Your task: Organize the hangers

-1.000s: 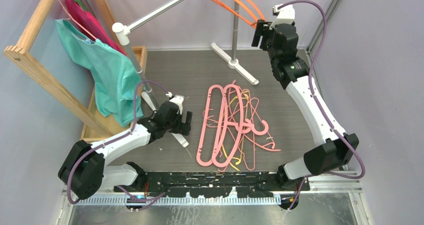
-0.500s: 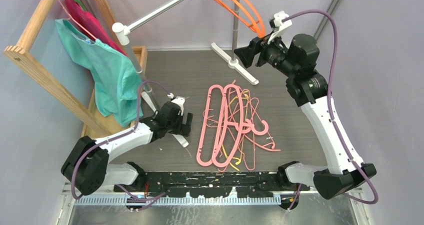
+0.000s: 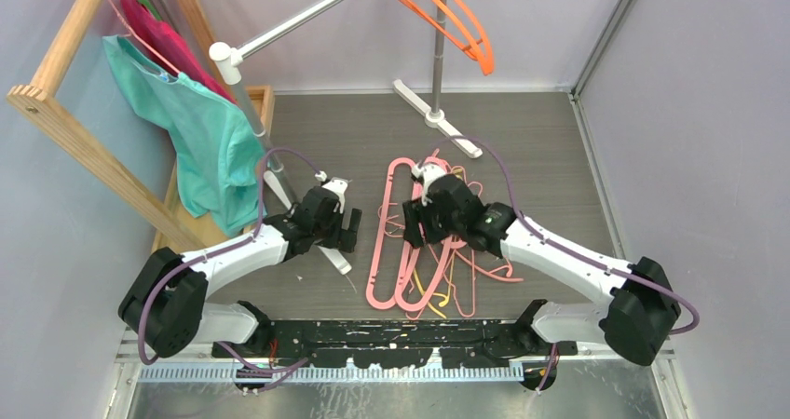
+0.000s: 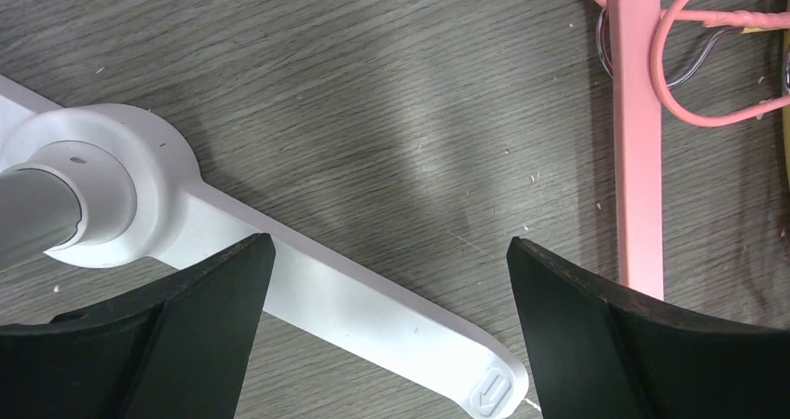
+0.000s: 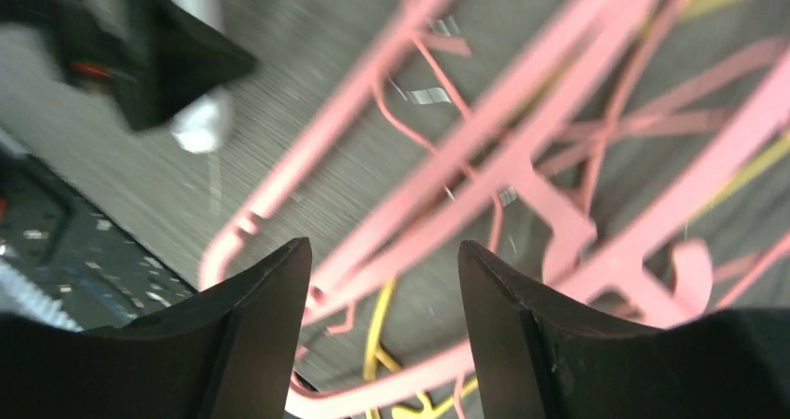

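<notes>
A pile of hangers lies mid-table: thick pink ones [image 3: 380, 251] with thin pink and yellow ones tangled among them. Several orange hangers [image 3: 456, 19] hang on the metal rail at the back. My right gripper [image 3: 416, 222] hovers open just over the pile. The blurred right wrist view shows pink bars [image 5: 522, 93] and a yellow hanger [image 5: 382, 344] below the right gripper [image 5: 383, 244], nothing between its fingers. My left gripper [image 3: 349, 228] stands open left of the pile. In the left wrist view the left gripper [image 4: 389, 242] is above the rack's white foot [image 4: 373, 326], with a pink hanger bar [image 4: 638, 158] at the right.
A wooden frame [image 3: 56, 102] at the left carries teal and magenta garments [image 3: 200, 130] on a thin pink hanger. The metal rail [image 3: 307, 14] slopes up to a pole [image 3: 438, 37] with a white foot [image 3: 438, 116]. Grey walls close in the back and right.
My right arm has swung down from beside the orange hangers on the rail to just above the pile, its jaws a little narrower. The left arm has barely moved.
</notes>
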Available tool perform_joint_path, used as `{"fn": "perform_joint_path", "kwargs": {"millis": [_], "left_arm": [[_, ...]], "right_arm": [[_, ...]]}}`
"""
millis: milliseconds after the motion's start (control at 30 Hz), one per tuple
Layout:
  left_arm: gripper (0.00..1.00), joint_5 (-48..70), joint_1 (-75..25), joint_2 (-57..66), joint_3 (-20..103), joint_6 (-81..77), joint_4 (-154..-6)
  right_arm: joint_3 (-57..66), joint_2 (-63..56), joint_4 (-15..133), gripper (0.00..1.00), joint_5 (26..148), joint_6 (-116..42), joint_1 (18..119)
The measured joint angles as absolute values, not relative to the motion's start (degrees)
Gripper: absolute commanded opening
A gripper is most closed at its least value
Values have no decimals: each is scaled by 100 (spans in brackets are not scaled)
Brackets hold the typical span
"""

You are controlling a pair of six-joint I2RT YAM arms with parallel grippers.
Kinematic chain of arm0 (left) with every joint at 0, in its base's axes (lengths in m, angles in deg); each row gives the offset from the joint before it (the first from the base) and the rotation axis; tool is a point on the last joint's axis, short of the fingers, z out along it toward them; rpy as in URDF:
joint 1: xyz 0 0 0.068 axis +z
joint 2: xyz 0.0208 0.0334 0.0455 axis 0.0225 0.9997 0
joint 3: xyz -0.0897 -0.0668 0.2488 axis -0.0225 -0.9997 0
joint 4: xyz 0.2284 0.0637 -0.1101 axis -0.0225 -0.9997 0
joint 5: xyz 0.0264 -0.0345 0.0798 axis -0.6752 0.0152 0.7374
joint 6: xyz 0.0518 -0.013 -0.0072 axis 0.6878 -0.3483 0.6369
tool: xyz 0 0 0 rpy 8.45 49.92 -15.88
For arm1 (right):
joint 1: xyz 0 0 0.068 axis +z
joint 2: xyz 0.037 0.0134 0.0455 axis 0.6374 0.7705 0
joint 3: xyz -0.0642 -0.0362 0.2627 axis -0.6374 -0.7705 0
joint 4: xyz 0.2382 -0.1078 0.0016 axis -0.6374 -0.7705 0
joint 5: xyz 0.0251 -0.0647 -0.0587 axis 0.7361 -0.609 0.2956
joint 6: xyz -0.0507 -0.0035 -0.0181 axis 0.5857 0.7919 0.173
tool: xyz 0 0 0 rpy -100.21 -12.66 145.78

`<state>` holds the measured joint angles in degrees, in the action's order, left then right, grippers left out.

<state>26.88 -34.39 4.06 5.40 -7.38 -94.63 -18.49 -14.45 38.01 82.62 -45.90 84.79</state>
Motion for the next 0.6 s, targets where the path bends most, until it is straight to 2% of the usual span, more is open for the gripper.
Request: {"fn": "perform_joint_path", "kwargs": {"millis": [133, 333, 600], "left_arm": [[99, 2668, -3439, 409, 544, -738, -9460], [98, 2662, -3439, 409, 544, -740, -9458], [98, 2668, -3439, 409, 544, -770, -9456]], "right_arm": [[-2574, -1655, 3535, 65, 7676, -5293, 8597], [-3206, -2945, 3299, 65, 7011, -6177, 8641], [-3953, -2779, 3366, 65, 6858, -6712, 8654]]}}
